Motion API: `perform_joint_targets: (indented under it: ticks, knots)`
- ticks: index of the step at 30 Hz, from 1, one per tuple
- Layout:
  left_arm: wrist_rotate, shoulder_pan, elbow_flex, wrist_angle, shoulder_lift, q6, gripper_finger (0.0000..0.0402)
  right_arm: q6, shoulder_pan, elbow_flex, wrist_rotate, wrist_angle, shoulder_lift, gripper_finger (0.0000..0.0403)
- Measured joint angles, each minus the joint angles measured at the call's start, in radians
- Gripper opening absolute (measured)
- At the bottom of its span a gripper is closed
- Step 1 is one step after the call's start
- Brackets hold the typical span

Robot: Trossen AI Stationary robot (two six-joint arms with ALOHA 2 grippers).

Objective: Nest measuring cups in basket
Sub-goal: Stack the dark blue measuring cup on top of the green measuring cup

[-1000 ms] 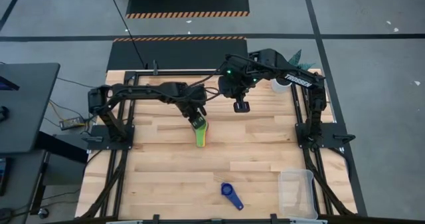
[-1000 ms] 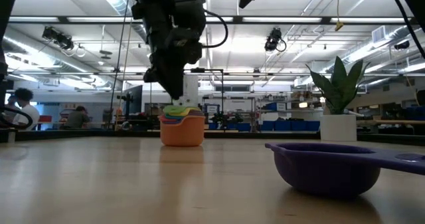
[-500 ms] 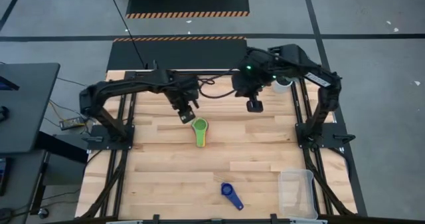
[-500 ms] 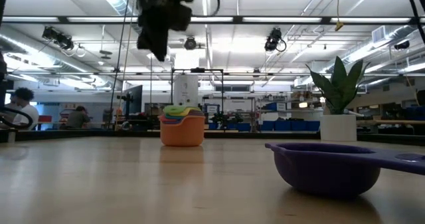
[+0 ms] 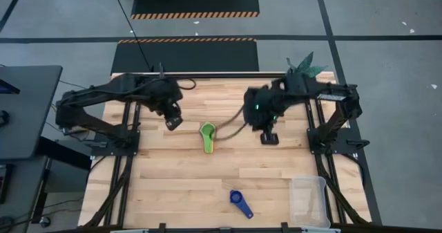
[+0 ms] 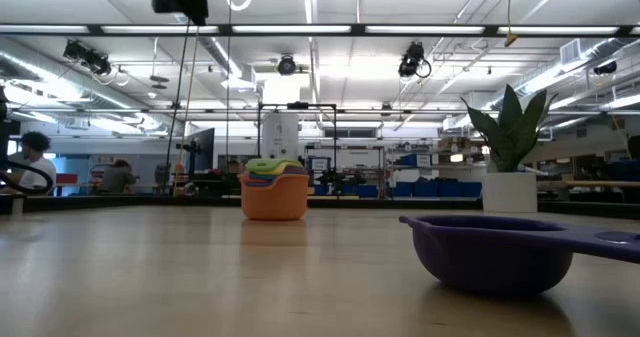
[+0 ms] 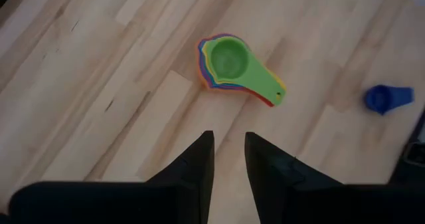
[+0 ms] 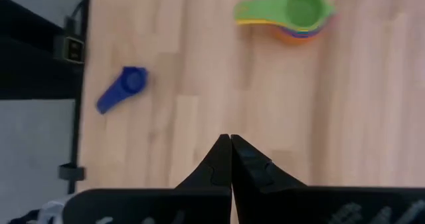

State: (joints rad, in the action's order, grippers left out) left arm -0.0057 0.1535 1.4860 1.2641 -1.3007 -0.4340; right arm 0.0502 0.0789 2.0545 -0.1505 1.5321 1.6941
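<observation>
Nested stack of cups sits mid-worktop, green on top; left hand hovers beside it, fingers apart, empty; right hand pinched together. Next: fetch the stray blue cup, near the basket.

No legible text, label, brand, number or sign appears in any view. Beside the wooden table, the floor carries black tape lines and black mats edged with orange-and-black hazard striping, which bear no lettering. In the room beyond the table's far edge, anything that might be signage is too small and blurred to read.
</observation>
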Motion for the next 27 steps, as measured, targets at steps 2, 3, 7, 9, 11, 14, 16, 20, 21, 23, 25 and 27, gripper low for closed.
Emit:
perform_joint_targets:
  ticks: [2, 3, 7, 9, 11, 14, 16, 20, 21, 23, 25, 27]
  knots:
    - [-0.009, -0.022, 0.0, 0.008, 0.033, -0.01, 0.0091, 0.046, 0.046, -0.039, -0.002, -0.055, -0.001, 0.0]
    - [-0.013, -0.038, 0.0, 0.01, 0.046, -0.019, 0.0091, 0.063, 0.069, -0.057, -0.002, -0.089, -0.001, 0.0]
    - [-0.051, -0.1, 0.0, 0.023, 0.088, -0.034, 0.0091, 0.131, 0.158, -0.108, 0.034, -0.191, 0.0, 0.0]
    - [-0.065, -0.13, 0.0, 0.036, 0.102, -0.044, 0.0091, 0.183, 0.193, -0.124, 0.077, -0.199, -0.002, 0.0]
    - [-0.08, -0.158, 0.0, 0.039, 0.108, -0.06, 0.0091, 0.228, 0.217, -0.137, 0.116, -0.212, -0.007, 0.0]
    - [-0.088, -0.195, 0.0, 0.043, 0.114, -0.09, 0.0091, 0.269, 0.248, -0.171, 0.148, -0.222, -0.022, 0.0]
    - [-0.088, -0.218, 0.0, 0.043, 0.114, -0.114, 0.0091, 0.3, 0.268, -0.213, 0.154, -0.237, -0.03, 0.0]
    - [-0.108, -0.268, 0.0, 0.043, 0.113, -0.162, 0.0091, 0.324, 0.31, -0.341, 0.151, -0.359, -0.07, 0.0]
    - [-0.115, -0.281, 0.0, 0.042, 0.113, -0.177, 0.0091, 0.325, 0.321, -0.38, 0.15, -0.407, -0.087, 0.0]
    - [-0.13, -0.303, 0.0, 0.042, 0.113, -0.205, 0.0091, 0.329, 0.335, -0.458, 0.145, -0.513, -0.123, 0.0]
    - [-0.136, -0.324, 0.0, 0.042, 0.113, -0.24, 0.0091, 0.343, 0.345, -0.536, 0.138, -0.614, -0.16, 0.0]
    - [-0.137, -0.346, 0.0, 0.042, 0.113, -0.271, 0.0091, 0.357, 0.352, -0.612, 0.132, -0.688, -0.193, 0.0]
